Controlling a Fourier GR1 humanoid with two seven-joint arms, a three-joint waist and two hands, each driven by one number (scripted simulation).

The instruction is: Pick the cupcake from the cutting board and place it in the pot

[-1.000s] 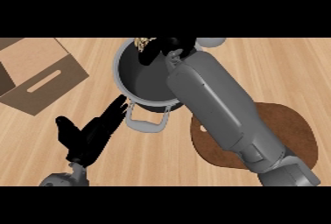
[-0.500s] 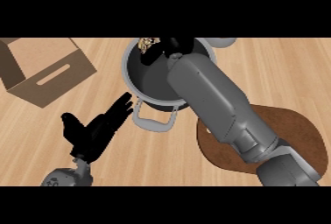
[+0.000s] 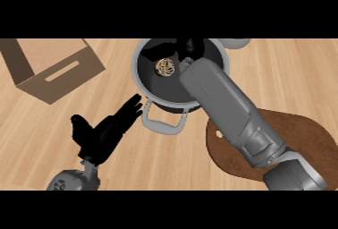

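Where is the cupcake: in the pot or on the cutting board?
In the pot. The cupcake shows within the rim of the pot, against its dark inside, well apart from the cutting board.

A pale wooden counter (image 3: 284, 76) carries four things. The grey pot (image 3: 137, 71) stands at the far middle, dark inside, one loop handle (image 3: 163, 127) pointing toward the near edge and a separate rounded grey thing at its far right. Well to the left of the pot sits an open cardboard box (image 3: 63, 77) with a slot cut in its side. Near and to the right of the pot lies the dark brown cutting board (image 3: 302, 134), flat on the wood, apart from the pot.
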